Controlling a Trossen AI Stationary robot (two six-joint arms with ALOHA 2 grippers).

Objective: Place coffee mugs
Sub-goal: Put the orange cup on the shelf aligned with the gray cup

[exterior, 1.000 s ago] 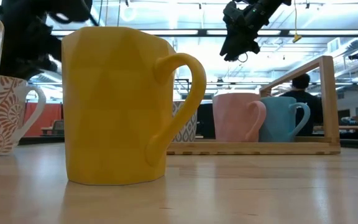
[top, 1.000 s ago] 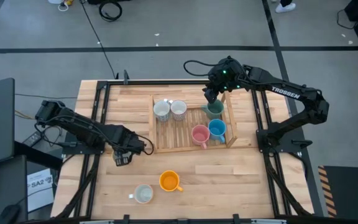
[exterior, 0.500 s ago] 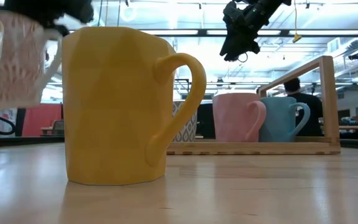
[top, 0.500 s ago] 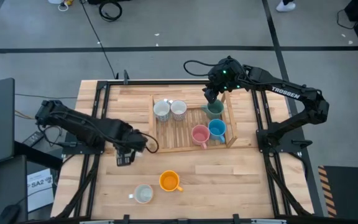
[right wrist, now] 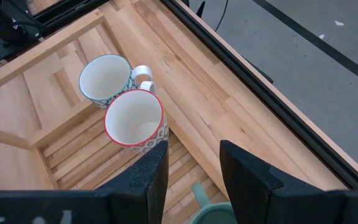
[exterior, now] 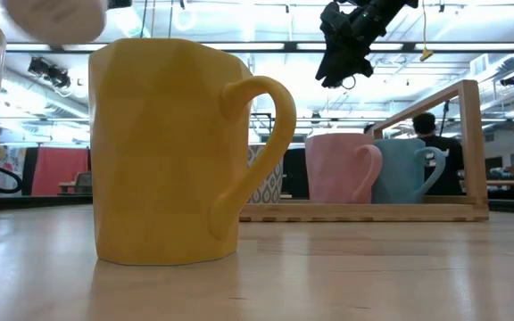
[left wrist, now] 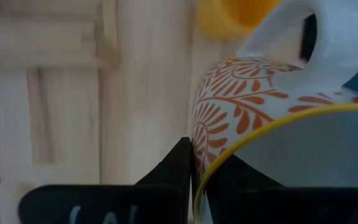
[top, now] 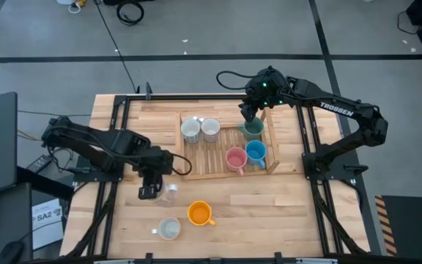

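My left gripper [top: 160, 183] is shut on a white mug with an orange leaf pattern and a yellow rim [left wrist: 260, 106], which it holds up over the table's left half. In the low view only the mug's underside [exterior: 56, 13] shows, at the top. My right gripper [top: 249, 111] hangs open and still above the dark green mug [top: 253, 130] in the wooden tray's [top: 226, 174] far right corner. Two whitish mugs [top: 200, 130], a pink mug [top: 235, 158] and a blue mug [top: 256, 152] stand in the tray. An orange mug [top: 199, 213] and a whitish mug [top: 168, 229] stand on the table near its front edge. My left gripper pinches the patterned mug's wall at the yellow rim [left wrist: 199, 180], one finger outside [left wrist: 176, 168] and one inside the cup. The fingers come from above, pointing steeply down. The mug hangs below them, clear of the table, its handle [left wrist: 328, 37] on the side away from the fingers.
The tray's raised wooden rails [exterior: 471, 143] stand around its mugs. Bare slats [top: 211, 158] lie at the tray's near left. Dark frame rails [top: 116, 139] run along the table's left and right sides. A person [exterior: 434, 134] shows in the room beyond the table.
My left gripper has risen with the patterned mug and tipped more steeply downward, drifting a little toward the table's right. The mug stood on the table a second ago; it is now lifted clear, high enough that only its underside shows in the low view.
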